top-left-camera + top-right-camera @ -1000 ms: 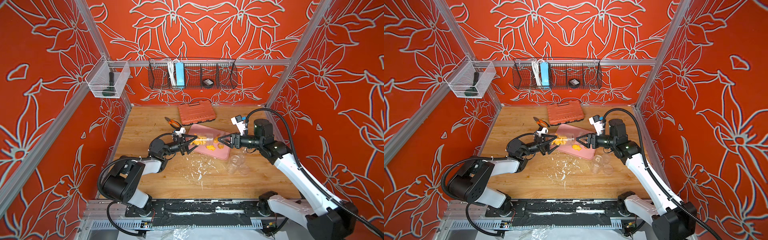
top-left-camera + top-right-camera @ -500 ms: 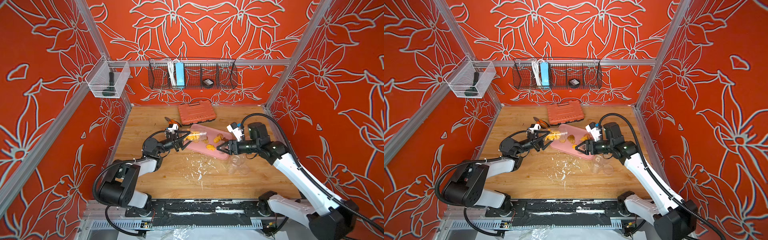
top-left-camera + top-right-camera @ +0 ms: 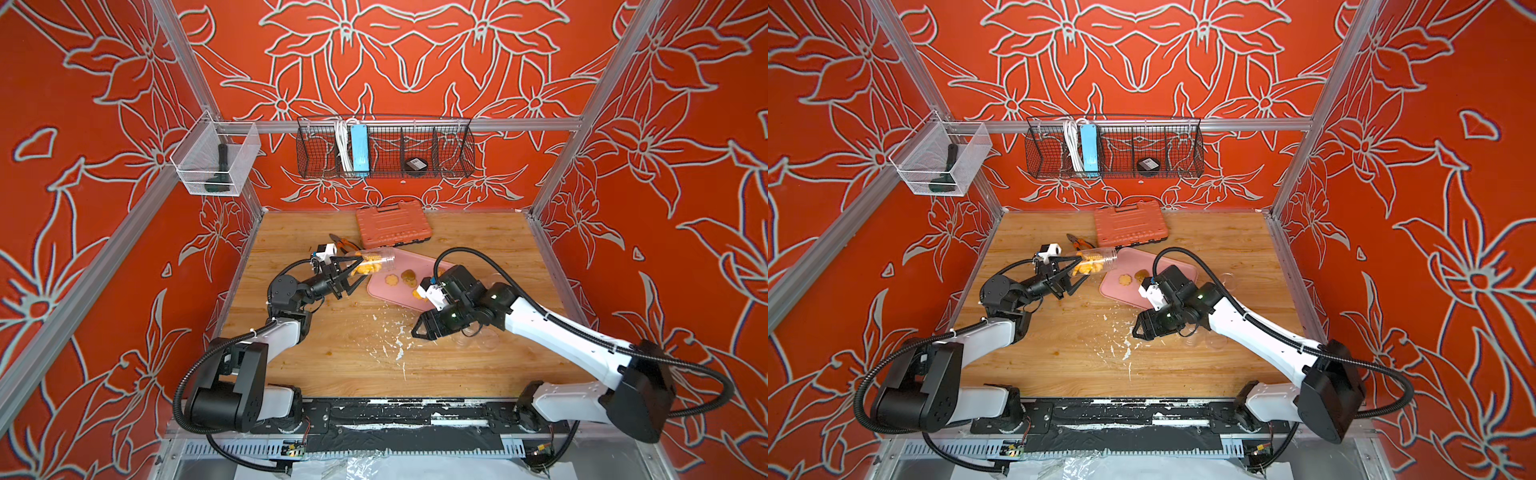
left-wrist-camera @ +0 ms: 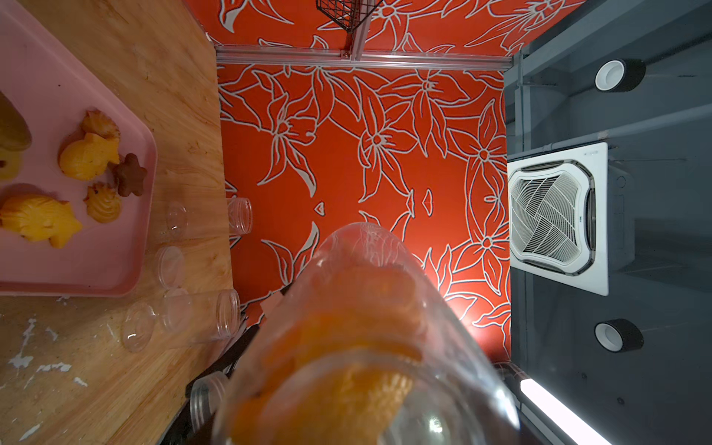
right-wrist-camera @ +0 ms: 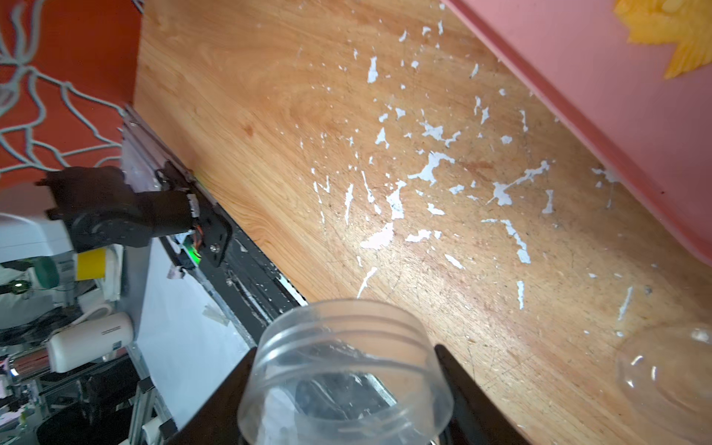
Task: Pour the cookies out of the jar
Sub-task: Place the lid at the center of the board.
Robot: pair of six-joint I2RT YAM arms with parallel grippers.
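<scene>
Cookies (image 4: 88, 158) lie loose on the pink tray (image 3: 380, 291), and more of them, orange, fill the clear jar (image 3: 374, 262); the wooden bench (image 3: 332, 353) carries it all, its middle speckled with white flecks (image 3: 399, 347); at the back lies an orange case (image 3: 392, 226), with pliers (image 3: 338, 243) just beside it; the tray lies in front of the case, partly hidden in both top views by the right arm; the left pincer (image 3: 362, 268) is closed on the jar's body and holds it roughly level, clear of the bench, its threaded mouth near the tray's far corner; the left wrist view looks along the jar (image 4: 366, 346), orange shapes pressed against its wall; the right pincer (image 3: 417, 330) hangs low over the flecks, on the near side of the tray, its fingers (image 5: 458, 385) clamped on a clear threaded cap (image 5: 343, 366); whether the cap touches the bench I cannot tell; empty jars (image 4: 181, 319) stand upright just beside the tray; on the tray itself the left wrist view shows two yellow fish shapes, two tan swirls and one brown star (image 4: 130, 179), close together near a corner.
</scene>
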